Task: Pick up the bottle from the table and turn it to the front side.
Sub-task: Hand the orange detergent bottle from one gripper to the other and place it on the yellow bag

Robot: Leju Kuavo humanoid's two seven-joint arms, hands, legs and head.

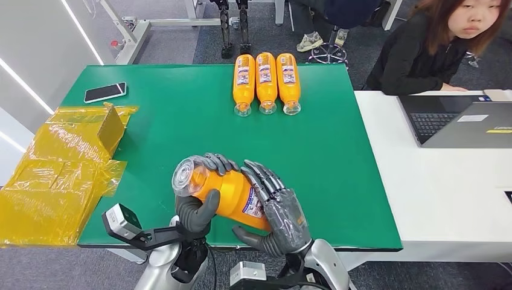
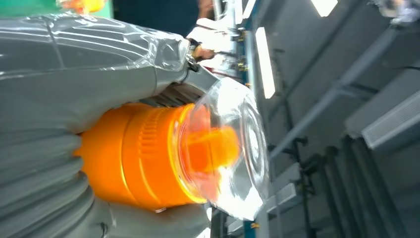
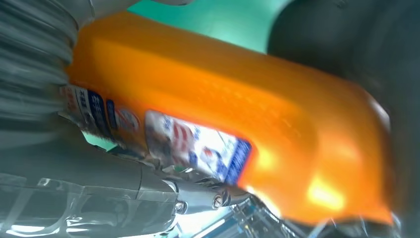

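Between the two hands, lifted off the green table (image 1: pixel 338 181), sits the orange bottle (image 1: pixel 232 196), lying tilted with its clear cap (image 1: pixel 184 176) pointing away from the right hand and toward the left. The left hand (image 1: pixel 199 202) grips the bottle at the neck end, thumb underneath and fingers curled over just behind the cap; the left wrist view shows the cap (image 2: pixel 233 148) protruding past that grip. The right hand (image 1: pixel 275 208) is open around the base end, fingers laid across the body and thumb below, beside the label (image 1: pixel 252 205). Only the left hand is closed firmly on the bottle.

Judgement: pick-up is complete and the turning step is in hand. The label (image 3: pixel 193 144) lies partly under the right hand's fingers and faces sideways, so the front is not yet fully presented upward.

Next move, as assessed: roll the bottle about its long axis until the label faces up. That calls for one hand to hold steady while the other loosens and regrips. Risk of slippage on the smooth plastic if both relax together.

Beyond the hands, well apart, three matching bottles (image 1: pixel 266 81) lie side by side, labels up, a likely reference for final placement.
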